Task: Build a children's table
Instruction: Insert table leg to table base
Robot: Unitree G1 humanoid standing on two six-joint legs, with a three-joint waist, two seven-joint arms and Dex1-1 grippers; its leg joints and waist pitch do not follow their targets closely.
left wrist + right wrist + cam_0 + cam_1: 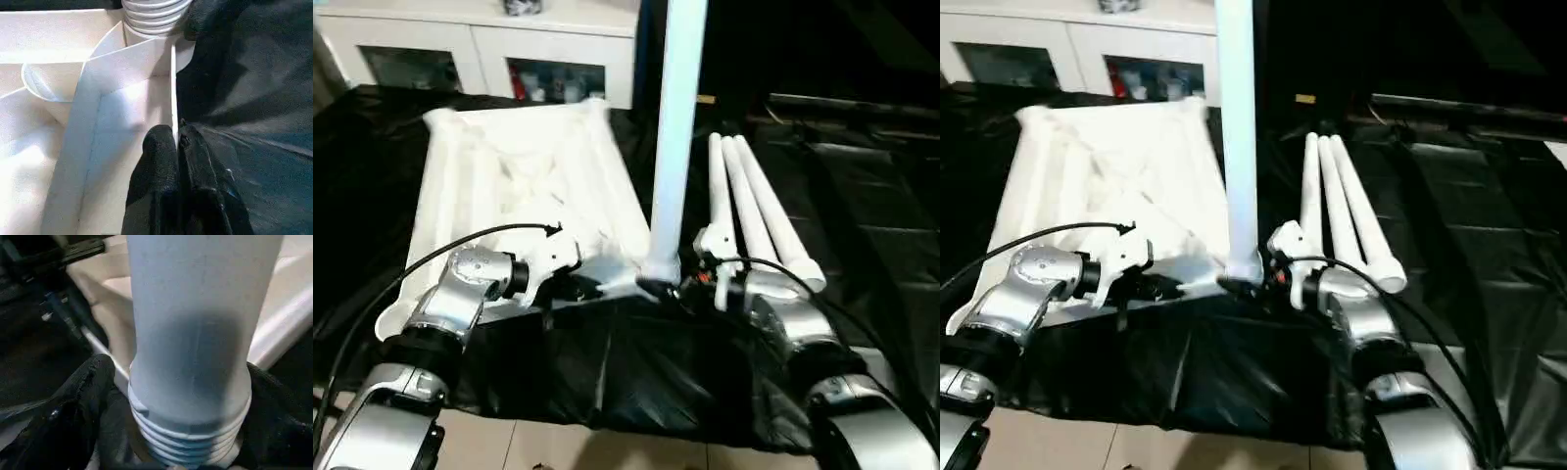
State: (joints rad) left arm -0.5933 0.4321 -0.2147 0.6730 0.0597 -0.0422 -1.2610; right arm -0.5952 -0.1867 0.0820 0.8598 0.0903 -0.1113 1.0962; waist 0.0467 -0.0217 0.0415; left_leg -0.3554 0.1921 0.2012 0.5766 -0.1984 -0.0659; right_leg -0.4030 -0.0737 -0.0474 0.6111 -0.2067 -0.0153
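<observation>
Tabletop (524, 181): lay upside down on the black cover (636, 372), one leg (674, 147) upright with its threaded end in the near corner socket (146, 29), three spare legs (754, 206) just beside that corner. Left gripper (177, 142): fingers pressed together on the tabletop's thin rim beside the socket; right gripper (171, 406): fingers spread wide around the leg's threaded base, not squeezing it. Likely risk: the leg seemed only partly seated, so with that loose hold it could tip or cross-thread, and the rim could slip from the narrow pinch.

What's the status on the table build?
Left pincer shut on tabletop rim. Right pincer open around upright leg at corner socket. Three legs loose alongside. Nothing blocking.
</observation>
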